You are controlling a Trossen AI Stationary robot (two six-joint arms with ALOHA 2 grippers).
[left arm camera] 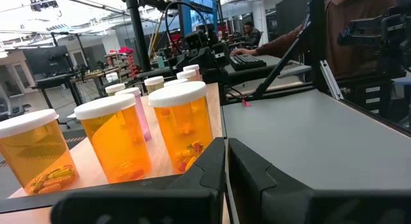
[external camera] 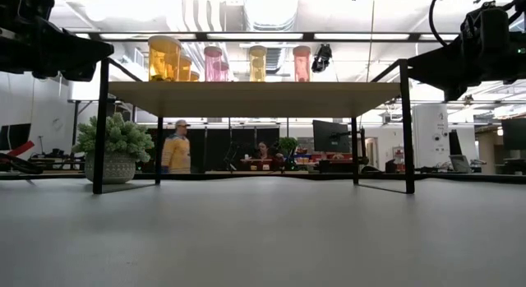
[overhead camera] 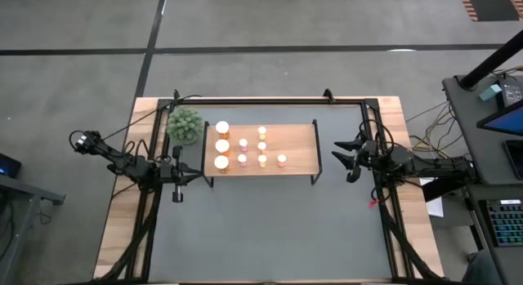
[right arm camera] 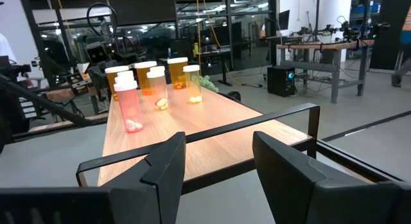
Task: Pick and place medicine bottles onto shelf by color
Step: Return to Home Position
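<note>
My left tool (overhead camera: 193,172) hangs just off the front left corner of the low light-wood shelf on thin black legs (overhead camera: 298,146). Its fingers are drawn together to a bare slit and hold nothing. My right tool (overhead camera: 341,153) hangs just off the shelf's right end, its fingers partly open and empty. The shelf stands on the dark grey desk (overhead camera: 270,228), close to the desk's far edge and about midway along it. On the board, three large orange medicine bottles with white caps (overhead camera: 221,145) stand in a row along the left end. Just beside them are two small pink bottles (overhead camera: 243,143), then a row of three small yellow bottles (overhead camera: 262,145). One more small pink bottle (overhead camera: 281,160) stands alone near the shelf's front edge. A green spiky plant ball in a pot (overhead camera: 185,124) sits on the desk at the shelf's far left corner.
</note>
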